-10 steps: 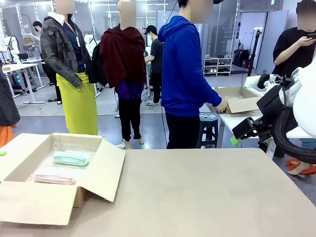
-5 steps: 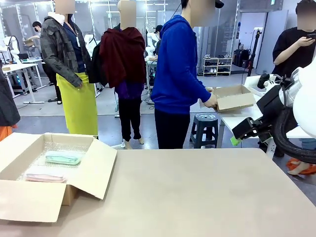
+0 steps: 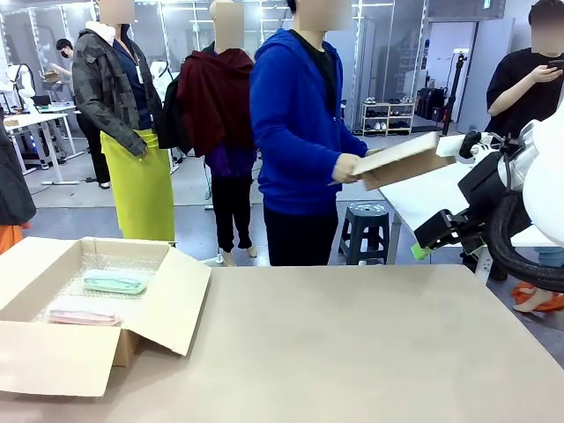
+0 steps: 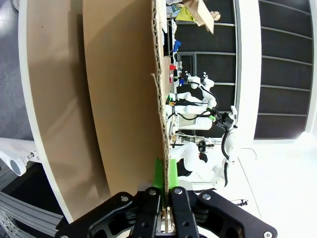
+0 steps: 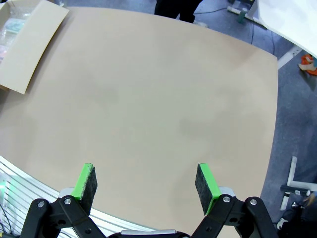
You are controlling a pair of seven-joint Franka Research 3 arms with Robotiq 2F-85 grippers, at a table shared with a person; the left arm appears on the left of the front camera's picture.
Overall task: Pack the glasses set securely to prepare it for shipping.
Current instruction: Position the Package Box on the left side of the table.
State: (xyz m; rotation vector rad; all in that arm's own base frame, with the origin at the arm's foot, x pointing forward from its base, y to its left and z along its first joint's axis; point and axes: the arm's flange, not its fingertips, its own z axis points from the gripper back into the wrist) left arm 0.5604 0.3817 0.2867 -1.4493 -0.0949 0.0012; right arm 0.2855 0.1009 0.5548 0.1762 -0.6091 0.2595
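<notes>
Brown corrugated cardboard box (image 3: 88, 308) at the table's left holds the mint green case (image 3: 118, 281) and pink wrapped case (image 3: 81, 315). Left gripper (image 4: 165, 196) clamps a flap (image 4: 124, 99); right gripper (image 5: 146, 183) hangs released. Tugging could tear the flap or tip both cases.

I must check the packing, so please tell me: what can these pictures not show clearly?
- Pink case, front view: lower part hidden by the box front wall.
- Left gripper, left wrist view: flap edge hides the box inside.
- Second box in the person's hands: contents hidden by its tilt.
</notes>
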